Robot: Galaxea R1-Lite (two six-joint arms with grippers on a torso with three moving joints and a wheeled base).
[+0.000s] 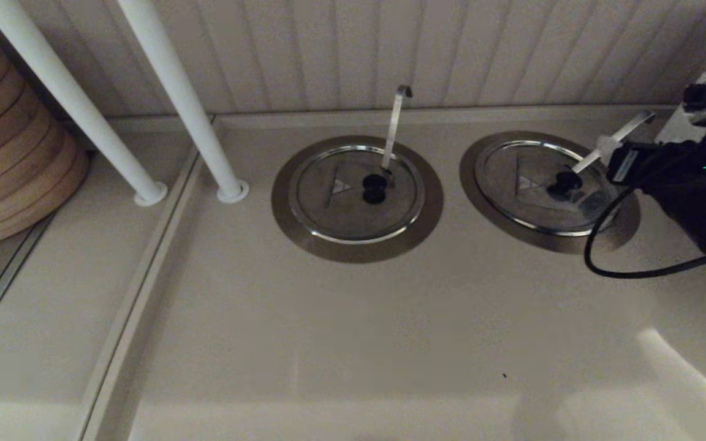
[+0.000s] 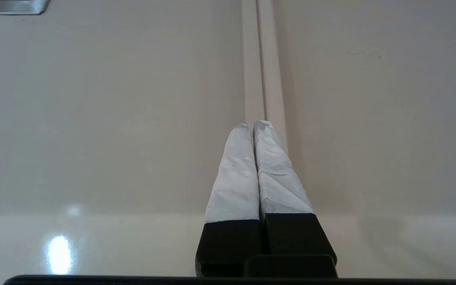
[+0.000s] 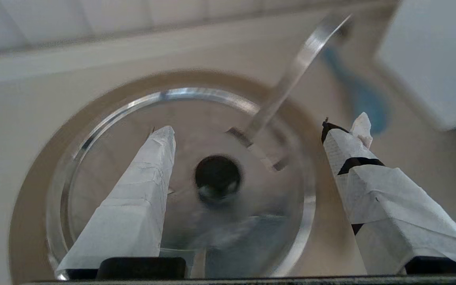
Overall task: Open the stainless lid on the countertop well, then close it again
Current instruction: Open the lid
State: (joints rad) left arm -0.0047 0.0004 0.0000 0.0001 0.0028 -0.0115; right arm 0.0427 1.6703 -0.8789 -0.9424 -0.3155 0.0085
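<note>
The stainless lid (image 1: 531,184) lies flat and closed in the countertop well, whose brushed ring (image 1: 470,174) shows at the right of the head view. Its black knob (image 1: 564,182) sits near the middle, and the slanted ladle handle (image 1: 618,138) pokes out towards the right. My right gripper (image 1: 607,153) hovers over the lid's right side, open. In the right wrist view the right gripper (image 3: 251,130) has its taped fingers spread on either side of the knob (image 3: 217,177), above the lid (image 3: 188,122), touching nothing. My left gripper (image 2: 253,126) is shut over bare counter.
A twin lid (image 1: 341,202) with an upright hook-tipped handle (image 1: 397,119) sits to the left. Two white poles (image 1: 187,104) and stacked bamboo steamers (image 1: 3,147) stand further left. A black cable (image 1: 622,269) loops from the right arm. The panelled wall runs close behind.
</note>
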